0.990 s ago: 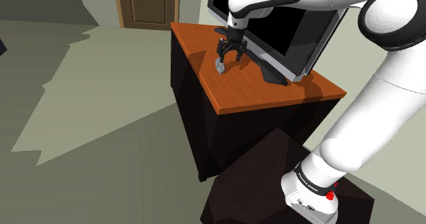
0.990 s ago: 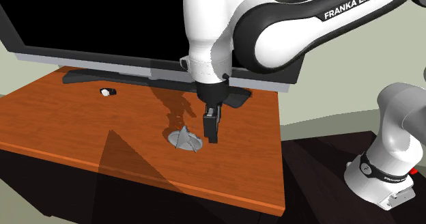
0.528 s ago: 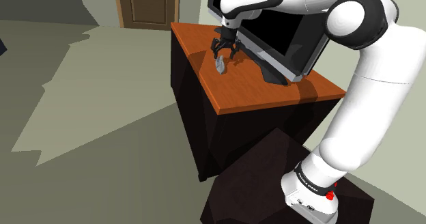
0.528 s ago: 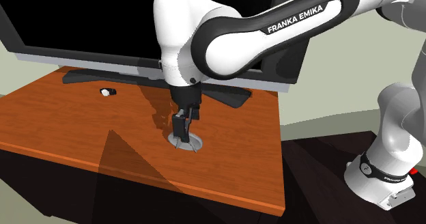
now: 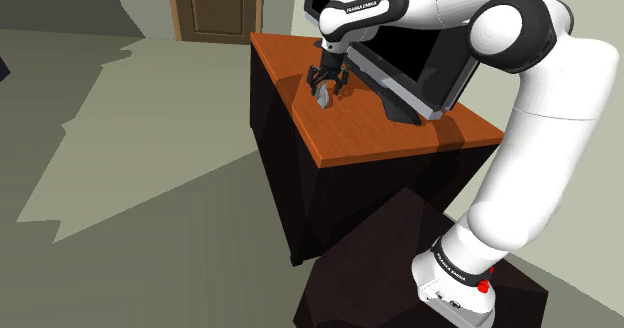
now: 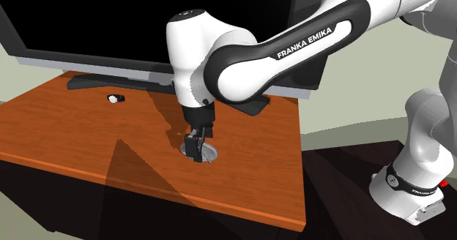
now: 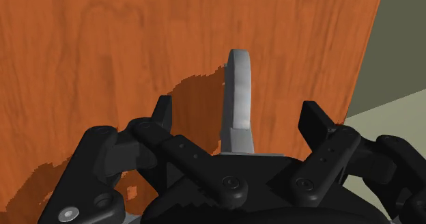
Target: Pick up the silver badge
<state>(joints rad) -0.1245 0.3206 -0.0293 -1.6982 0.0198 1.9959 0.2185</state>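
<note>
On the cabinet top, an orange-brown wooden slab, the silver-grey badge lies nearer the end by the arm's stand. It sits between the foot of the big black screen and the front edge nearest the second exterior camera, closer to that edge. The black gripper points straight down over it, with its tips at the badge, close above the wood.

From the wrist camera the badge reads as a narrow grey piece seen edge-on, standing between the two black fingers. They are spread wide, with bare wood showing on both sides of the badge, so neither touches it and nothing is grasped.

In the shoulder view the gripper hangs over the badge, just in front of the screen. A small white-and-black object rests by the screen's foot, well apart from the badge, toward the second exterior view's left. The arm's dark stand sits beside the cabinet.
</note>
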